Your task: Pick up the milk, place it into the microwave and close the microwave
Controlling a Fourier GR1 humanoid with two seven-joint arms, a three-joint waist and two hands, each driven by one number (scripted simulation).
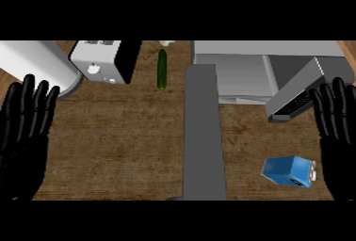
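Observation:
The milk [290,171] is a blue carton lying on the wooden counter at the lower right. The microwave [240,75] stands at the back right, its grey inside showing. Its door [300,96] hangs open, swung out toward the front at the microwave's left side. My right hand [338,132] stands open at the right edge, fingers up, just right of the carton and apart from it. Open too, my left hand [24,132] rests at the left edge with fingers up and holds nothing.
The microwave door, a long grey bar [204,136], runs down the middle of the counter, from the microwave toward the front edge. A green cucumber [162,69] lies at the back centre. A white toaster [104,60] and a white cylinder [38,63] stand at the back left.

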